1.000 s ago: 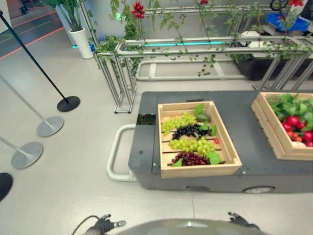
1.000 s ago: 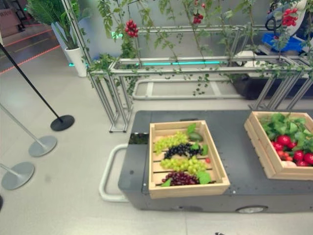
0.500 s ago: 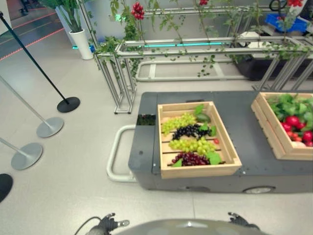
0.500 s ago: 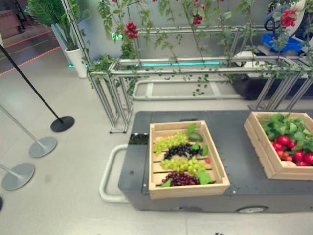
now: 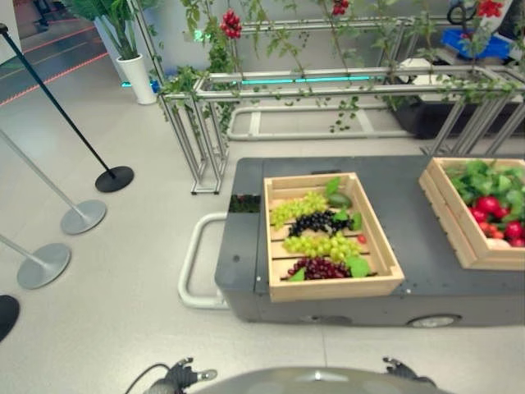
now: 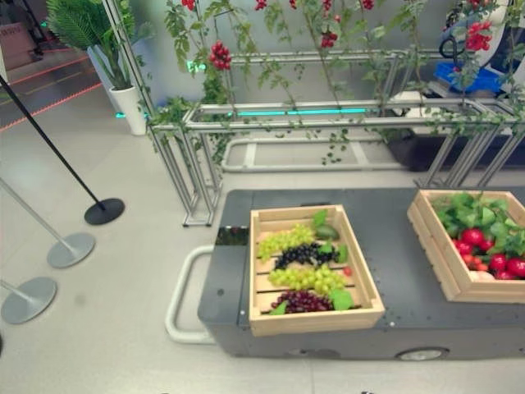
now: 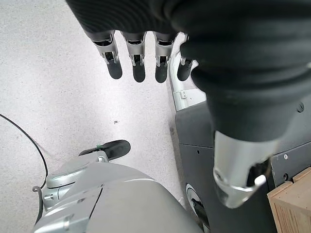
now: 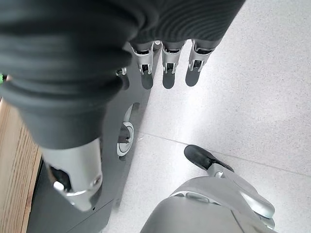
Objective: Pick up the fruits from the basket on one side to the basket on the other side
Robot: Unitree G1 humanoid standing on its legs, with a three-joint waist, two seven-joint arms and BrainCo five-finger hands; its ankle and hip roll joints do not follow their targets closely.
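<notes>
Both the left hand and right hand hang relaxed and empty over the floor, while farther off the grape crate and red-fruit crate sit apart on the grey cart.

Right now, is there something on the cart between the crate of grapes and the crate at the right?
Nothing visible: between the grape crate and the right crate lies only bare dark cart top. Both hands, left and right, hang open and low.
</notes>
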